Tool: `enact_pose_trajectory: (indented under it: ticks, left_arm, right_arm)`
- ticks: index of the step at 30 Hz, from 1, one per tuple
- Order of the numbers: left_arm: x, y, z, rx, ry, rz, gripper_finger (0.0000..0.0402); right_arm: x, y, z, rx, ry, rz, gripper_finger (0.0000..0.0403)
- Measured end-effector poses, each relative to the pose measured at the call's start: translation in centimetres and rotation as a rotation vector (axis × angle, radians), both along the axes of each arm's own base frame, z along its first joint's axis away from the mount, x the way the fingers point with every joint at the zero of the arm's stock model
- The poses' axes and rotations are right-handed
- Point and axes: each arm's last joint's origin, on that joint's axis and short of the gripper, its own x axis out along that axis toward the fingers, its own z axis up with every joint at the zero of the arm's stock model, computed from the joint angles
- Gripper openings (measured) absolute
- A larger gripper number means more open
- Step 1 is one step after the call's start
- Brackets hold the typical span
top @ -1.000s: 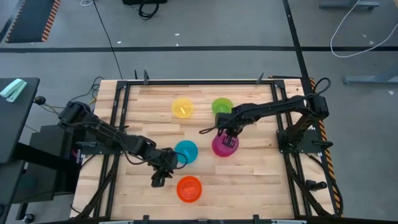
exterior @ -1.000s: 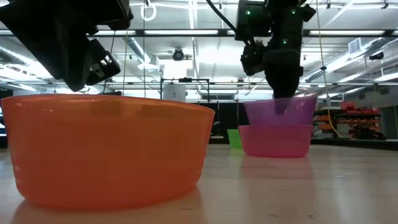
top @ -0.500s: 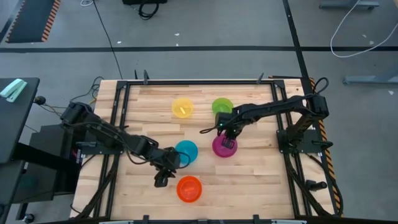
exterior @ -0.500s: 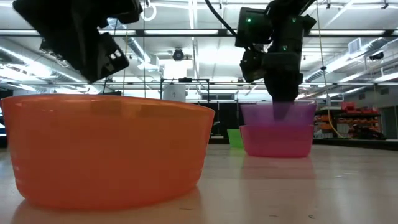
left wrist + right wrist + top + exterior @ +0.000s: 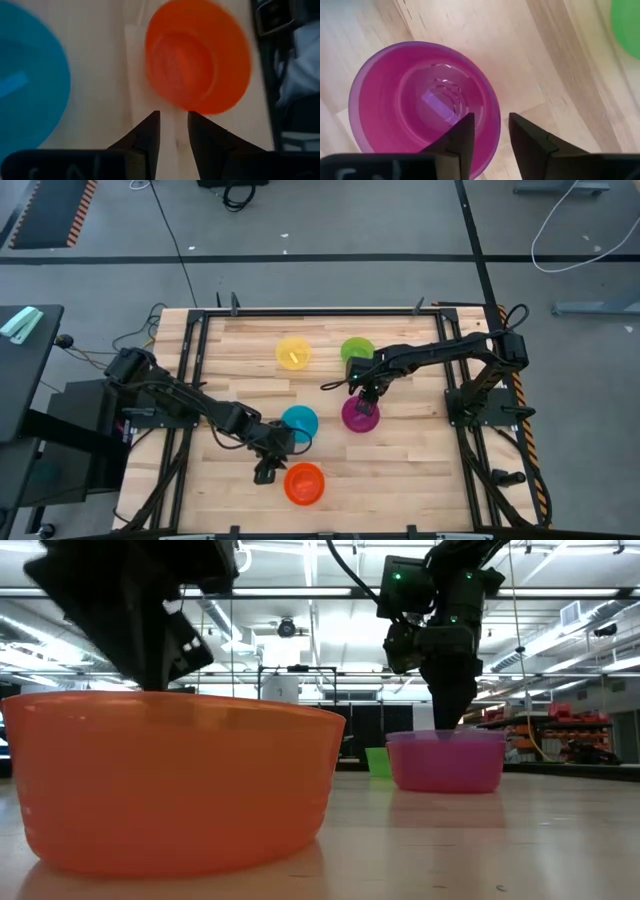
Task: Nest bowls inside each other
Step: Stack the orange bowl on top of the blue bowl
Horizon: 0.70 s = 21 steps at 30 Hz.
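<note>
The orange bowl (image 5: 304, 483) sits upright on the near edge of the tabletop (image 5: 420, 460), and the coming move looks to turn on how it lies from the left tool (image 5: 265, 473). That tool hovers just beside the bowl's left rim, slightly toward the blue bowl (image 5: 299, 422), which stands a little farther back and just to the right of the left arm's wrist. In the left wrist view the two fingers (image 5: 147, 134) are parted by a narrow gap holding nothing, and the orange rim lies straight ahead of them, so a short advance would seemingly put one finger inside the wall and one outside. A round bowl has no long axis to line up with; only the rim matters.

Farther right, the purple bowl (image 5: 359, 412) is nested in the pink-magenta bowl (image 5: 445, 776). The right tool (image 5: 367, 393) hangs just above that pair's far rim, released and empty. The green bowl (image 5: 356, 351) and yellow bowl (image 5: 293, 352) stand apart at the far side. The left arm is clearly nearer the orange bowl.
</note>
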Motion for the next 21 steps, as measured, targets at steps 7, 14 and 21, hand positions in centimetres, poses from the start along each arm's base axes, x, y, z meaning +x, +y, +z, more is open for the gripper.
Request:
enact_pose_trajectory:
  ticks: [7,14,21]
  left_arm:
    - [1.7,-1.5,0.2,0.023,0.067,-0.012,0.0108]
    - [3.6,-2.3,-0.9,0.113,0.216,-0.024,0.0108]
    - [4.3,-1.8,-1.7,0.138,0.257,0.018,0.0108]
  right_arm:
    - [-0.1,-0.1,0.0,-0.035,0.012,0.008,0.0133]
    - [-0.2,-0.1,0.0,-0.044,0.025,0.020,0.0133]
    - [-0.4,-0.1,0.5,-0.057,0.016,0.019,0.0133]
